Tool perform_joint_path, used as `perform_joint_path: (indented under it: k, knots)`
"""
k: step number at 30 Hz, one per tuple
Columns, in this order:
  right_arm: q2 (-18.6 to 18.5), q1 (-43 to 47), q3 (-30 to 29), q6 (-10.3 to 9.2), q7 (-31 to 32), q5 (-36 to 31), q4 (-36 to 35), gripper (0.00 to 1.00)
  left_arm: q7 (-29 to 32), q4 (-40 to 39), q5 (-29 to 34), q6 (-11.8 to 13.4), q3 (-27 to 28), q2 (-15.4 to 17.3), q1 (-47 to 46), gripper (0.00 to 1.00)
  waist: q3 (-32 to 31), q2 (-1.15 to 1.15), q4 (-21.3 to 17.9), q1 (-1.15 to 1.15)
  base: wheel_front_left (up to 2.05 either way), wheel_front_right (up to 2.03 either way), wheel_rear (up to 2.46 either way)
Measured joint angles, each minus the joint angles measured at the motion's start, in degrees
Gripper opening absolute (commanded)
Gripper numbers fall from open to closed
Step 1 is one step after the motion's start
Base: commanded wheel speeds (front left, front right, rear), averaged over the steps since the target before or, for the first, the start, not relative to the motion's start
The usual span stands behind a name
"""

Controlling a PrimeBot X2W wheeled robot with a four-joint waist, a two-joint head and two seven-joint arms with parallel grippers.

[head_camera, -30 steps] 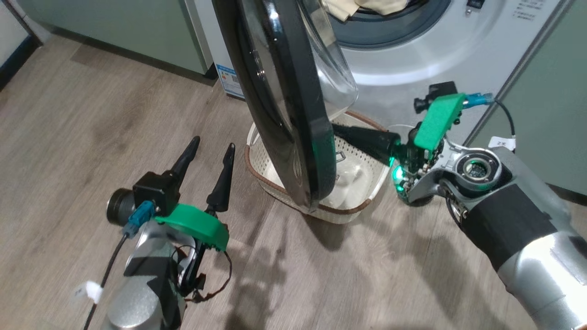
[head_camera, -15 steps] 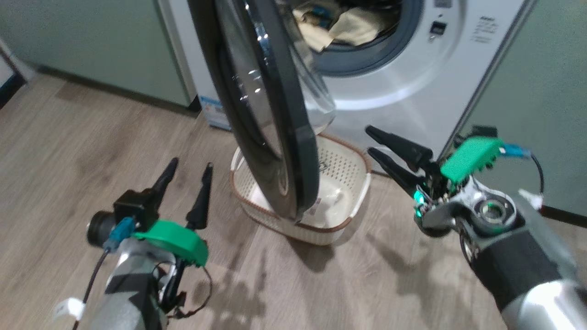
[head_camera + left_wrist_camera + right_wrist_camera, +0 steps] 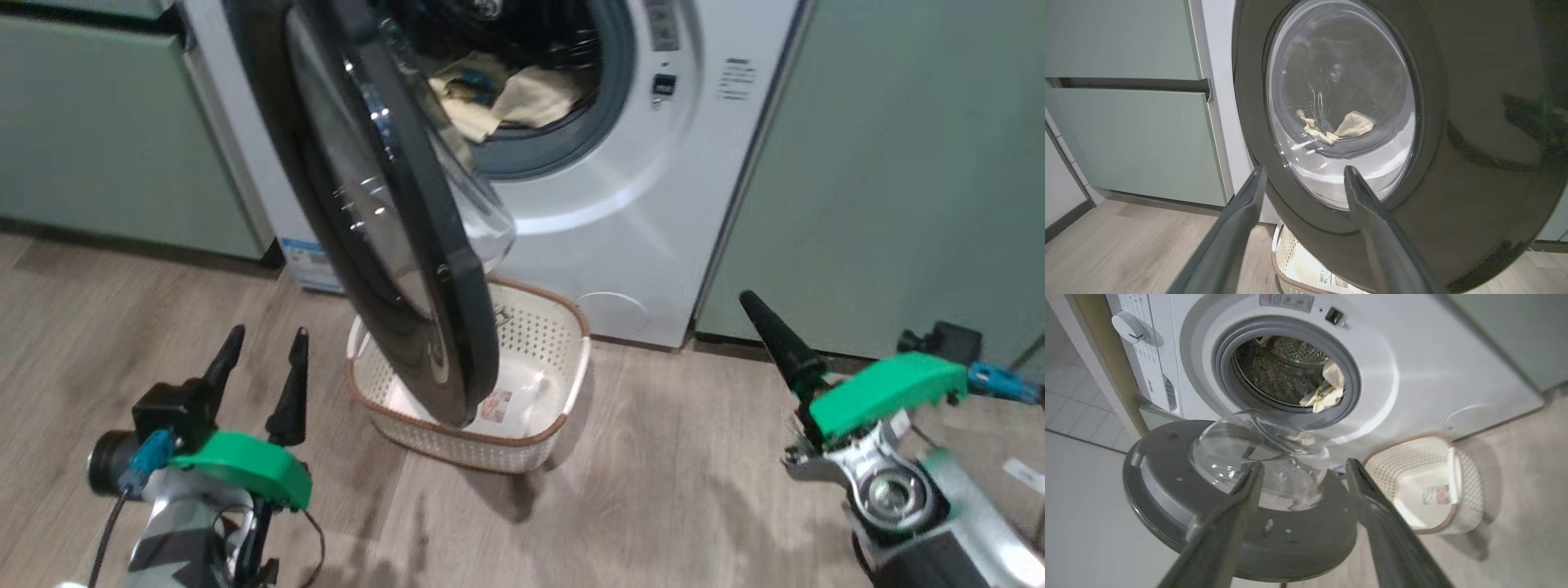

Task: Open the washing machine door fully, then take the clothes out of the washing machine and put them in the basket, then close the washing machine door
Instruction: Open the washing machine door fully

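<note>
Two claws: the left claw [image 3: 269, 335] is held wide open and empty at seven o'clock of the head view. The right claw [image 3: 1304, 463] is likewise spread, with nothing in it, at four o'clock.
Door: the washing machine door [image 3: 457, 343] is swung out edge-on at eleven o'clock and is judged not yet fully open.
Door handling: a stiff, hinged, fairly heavy piece is expected. The glossy black rim is likely slippery, so the free edge is best pushed or hooked, and the bulging glass bowl [image 3: 1257, 457] left alone.
Clothes: the clothes [image 3: 522, 94] are seen at twelve o'clock, in the mouth of the washing machine [image 3: 637, 204], at the lip of the grey rubber ring [image 3: 1224, 363].
Clothes handling: soft, light, limp cloth is judged. A raised fold near the front should be pinched, since trailing ends may snag.
Basket: the basket [image 3: 490, 445], of perforated cream plastic with a brown rim, is set on the wood-look floor [image 3: 694, 490] at six o'clock of the door, partly beneath it.
</note>
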Motion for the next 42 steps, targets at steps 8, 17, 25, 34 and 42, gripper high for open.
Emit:
perform_joint_path:
  k: [8, 17, 25, 34, 42]
  knots:
    - [-5.32, 2.03, 7.94, 0.00, -16.22, -8.65, -0.34, 1.00, 0.00, -0.11, 0.00, 0.00, 1.40, 0.46, 1.87, 1.00, -2.01, 0.00, -3.18, 0.00, 0.00, 0.00, 0.00]
    - [-5.84, 4.77, -4.70, 0.00, -18.24, -24.52, -0.35, 1.00, 0.00, -0.14, -0.20, 0.00, 1.77, 0.46, 2.30, 1.00, -2.81, 0.00, -4.22, 0.01, 0.00, 0.00, 0.00]
    - [-1.82, 13.49, -16.29, 0.00, -18.24, -46.36, -4.47, 1.00, 0.00, -0.12, -0.91, 0.00, 1.92, 0.44, 2.75, 1.00, -2.70, 0.00, -4.12, 0.01, 0.00, 0.00, 0.00]
    - [0.59, 19.56, -21.05, 0.00, -18.24, -60.32, -7.77, 1.00, 0.00, 0.31, -0.92, 0.00, 2.31, 0.44, 3.39, 1.00, -2.77, 0.00, -4.12, 0.01, 0.00, 0.00, 0.00]
    - [1.55, 21.51, -21.78, 0.00, -18.24, -62.64, -7.79, 1.00, 0.00, 1.15, -0.93, 0.00, 2.71, 0.45, 3.39, 1.00, -3.07, 0.00, -4.30, 0.01, 0.00, 0.00, 0.00]
